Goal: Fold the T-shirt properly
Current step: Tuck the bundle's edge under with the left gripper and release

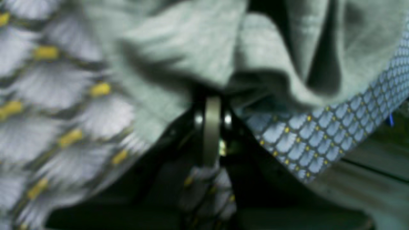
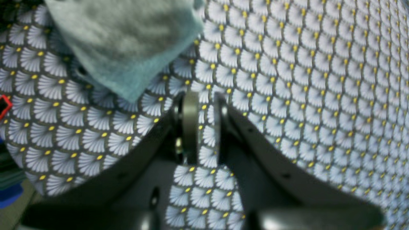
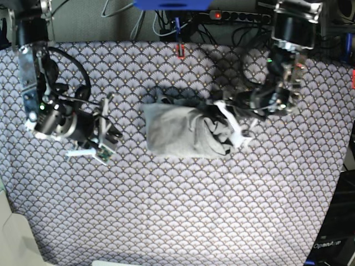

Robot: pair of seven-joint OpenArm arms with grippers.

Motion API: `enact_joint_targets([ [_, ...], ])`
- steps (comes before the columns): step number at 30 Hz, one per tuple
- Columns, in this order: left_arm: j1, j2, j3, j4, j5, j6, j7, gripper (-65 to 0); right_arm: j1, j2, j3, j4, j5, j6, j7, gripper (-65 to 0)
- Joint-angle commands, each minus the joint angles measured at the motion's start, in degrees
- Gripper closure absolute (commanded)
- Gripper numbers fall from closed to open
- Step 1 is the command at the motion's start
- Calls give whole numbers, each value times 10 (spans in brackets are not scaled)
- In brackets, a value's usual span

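The light grey T-shirt [image 3: 177,130] lies bunched in a crumpled heap in the middle of the table. At the heap's right edge, my left gripper [image 3: 221,117] is down in the raised folds. In the left wrist view its jaws [image 1: 212,99] are pressed together, with T-shirt [image 1: 179,41] fabric draped over and caught at their tips. My right gripper [image 3: 113,136] hovers left of the heap, apart from it. Its jaws [image 2: 203,99] stand a narrow gap apart with only tablecloth showing between them. A corner of the T-shirt [image 2: 124,41] lies just beyond them.
A purple-grey scallop-patterned cloth [image 3: 183,210] covers the whole table. Its edge [image 1: 306,137] shows in the left wrist view. Cables and a power strip [image 3: 244,16] run along the back edge, with a small red object [image 3: 179,51] near them.
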Motion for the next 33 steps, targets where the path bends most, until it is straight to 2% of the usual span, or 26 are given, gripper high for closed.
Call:
enact_joint_targets([
  [1,-15,7,-5,-1,23,0,-8,0,1,7,16,9,5,0,10,-103],
  [5,-59,44,-21,-31,106,0,-25,0,-24,19,52,10,5,0,11,-103],
  [12,-157,76,-86,-73,164,0,-27,0,-48,52,56,9,5,0,11,-103],
  [14,-187,82,-101,-103,184,0,-34,0,-48,51,56,9,5,0,16,-103],
  [17,-214,82,-103,-144,193,-1,-92,0,-49,48,54,5,5,0,28,-103],
  [19,-229,82,-105,-171,191,-1,-106,0,-45,35,51,-6,5,0,40,-103],
  [22,-231,82,-105,-170,191,-1,-50,0,-17,30,32,-39,5,0,65,-103],
  [25,-188,77,-105,-116,191,-3,13,0,25,33,-16,-87,5,0,90,-103],
  [29,-112,73,-105,-21,197,-1,45,0,80,33,-73,-158,5,0,135,-103],
  [33,-67,69,-105,14,197,-1,56,0,141,33,-136,-247,5,0,186,-102],
])
